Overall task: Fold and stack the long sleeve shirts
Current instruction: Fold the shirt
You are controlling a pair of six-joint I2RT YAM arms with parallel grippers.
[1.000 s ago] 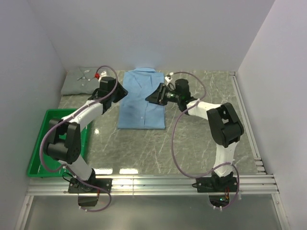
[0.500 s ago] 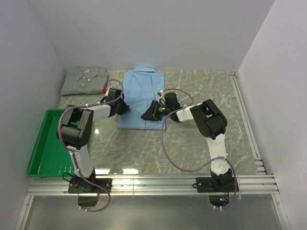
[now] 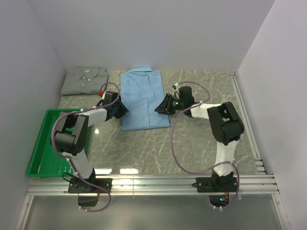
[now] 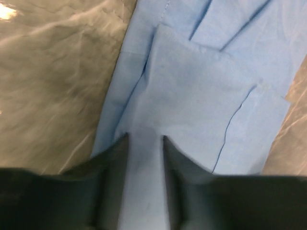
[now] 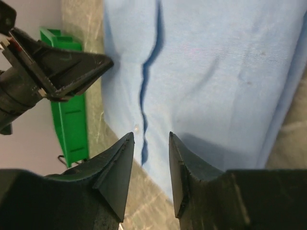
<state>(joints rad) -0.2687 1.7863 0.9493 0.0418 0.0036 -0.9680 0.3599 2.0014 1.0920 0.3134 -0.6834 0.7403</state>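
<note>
The light blue long sleeve shirt (image 3: 144,98) lies folded into a long rectangle mid-table, collar toward the back wall. The pale grey-green shirt (image 3: 84,80) lies folded at the back left. My left gripper (image 3: 122,109) sits low at the blue shirt's left edge. In its wrist view the left gripper (image 4: 144,138) has its jaws slightly apart, and blue cloth (image 4: 201,91) fills the gap. My right gripper (image 3: 161,106) is at the shirt's right edge. In its own view the right gripper (image 5: 151,135) is open over the cloth (image 5: 216,72), holding nothing.
A green plastic tray (image 3: 41,143) stands at the left, near the left arm's base, and shows again as the tray (image 5: 72,124) in the right wrist view. Walls close in the back and both sides. A metal rail (image 3: 244,115) runs along the table's right edge.
Both grippers moved from the shirt's upper sides down toward its near end, then the right one moved back toward its right edge. The blue shirt has shifted slightly right. The left jaws narrowed, then widened again.
</note>
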